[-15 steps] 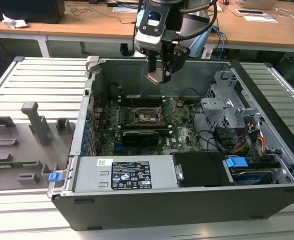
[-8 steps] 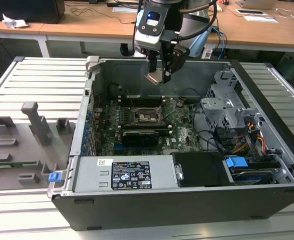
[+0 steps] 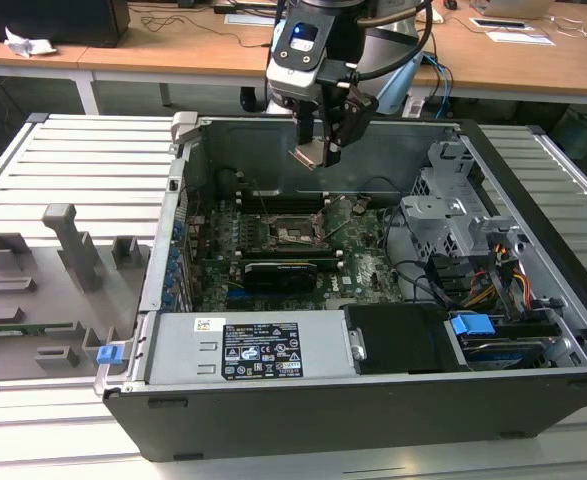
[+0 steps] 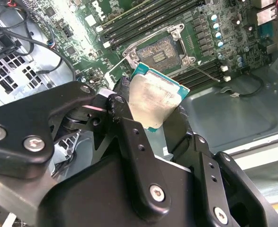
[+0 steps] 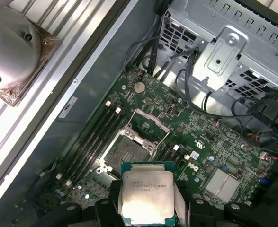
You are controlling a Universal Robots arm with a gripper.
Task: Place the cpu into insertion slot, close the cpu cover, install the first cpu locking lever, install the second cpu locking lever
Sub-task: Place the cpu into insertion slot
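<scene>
The tool [image 3: 320, 148] pinches the cpu [image 4: 154, 97] by two opposite edges. The chip's metal face shows in both wrist views, and it hangs tilted in the air above the green board [image 3: 363, 265] inside the open case [image 3: 373, 400]. Below it, well apart, lies the slot [image 5: 129, 150], bare and dark with a grey rim. The cover [image 5: 150, 118] stands swung open beside the slot. Memory sticks [image 5: 92, 138] flank the slot. The case rests mid-tabletop [image 3: 73, 150], with a grey fixture [image 3: 53, 290] beside it toward the exterior view's left

slatted metal table [image 3: 83, 150], open computer case [image 3: 373, 412], grey parts tray [image 3: 45, 302]
</scene>
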